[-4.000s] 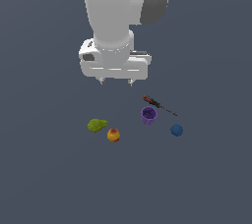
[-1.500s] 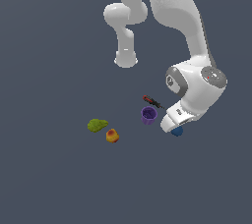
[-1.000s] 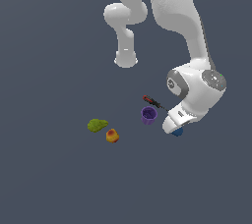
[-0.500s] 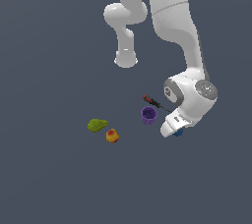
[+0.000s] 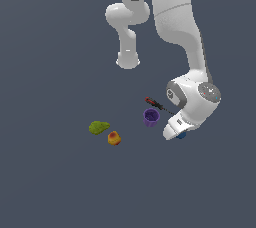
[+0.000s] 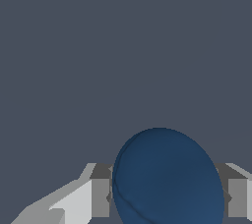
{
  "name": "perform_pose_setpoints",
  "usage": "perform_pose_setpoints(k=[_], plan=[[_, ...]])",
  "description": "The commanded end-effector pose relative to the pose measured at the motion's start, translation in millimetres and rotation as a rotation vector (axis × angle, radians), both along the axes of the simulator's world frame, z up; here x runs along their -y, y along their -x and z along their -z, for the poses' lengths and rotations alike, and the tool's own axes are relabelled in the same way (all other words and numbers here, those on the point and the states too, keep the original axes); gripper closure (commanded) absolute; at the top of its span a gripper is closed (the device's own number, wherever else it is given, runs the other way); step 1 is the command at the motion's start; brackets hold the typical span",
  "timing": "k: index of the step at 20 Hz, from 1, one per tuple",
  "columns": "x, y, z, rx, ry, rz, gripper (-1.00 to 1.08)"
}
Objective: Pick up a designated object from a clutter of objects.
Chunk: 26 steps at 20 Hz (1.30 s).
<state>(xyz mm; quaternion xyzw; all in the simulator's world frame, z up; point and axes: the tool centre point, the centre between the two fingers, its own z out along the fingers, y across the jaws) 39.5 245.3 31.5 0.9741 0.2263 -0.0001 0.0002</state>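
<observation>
Purple cup (image 5: 151, 117) upright, contents not discernible. Blue ball (image 6: 167, 179) between the fingers (image 6: 100, 197), gripper (image 6: 165, 198) still open. Arm about as high as half a second ago.

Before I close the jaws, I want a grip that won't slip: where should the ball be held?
Across its widest middle, coming from above. The ball is smooth and round, so only a centred pinch holds. The gripper already has one finger on each side, away from the cup.
</observation>
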Motion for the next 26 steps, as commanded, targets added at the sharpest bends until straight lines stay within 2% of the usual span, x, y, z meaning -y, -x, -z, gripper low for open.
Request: perform_pose_setpoints(k=[1, 14, 26], plan=[[0, 0, 1, 0.0, 0.0, 0.0, 1.08], [7, 9, -24, 0.0, 0.0, 0.0, 1.08], [29, 41, -108, 0.001, 0.002, 0.0, 1.08]])
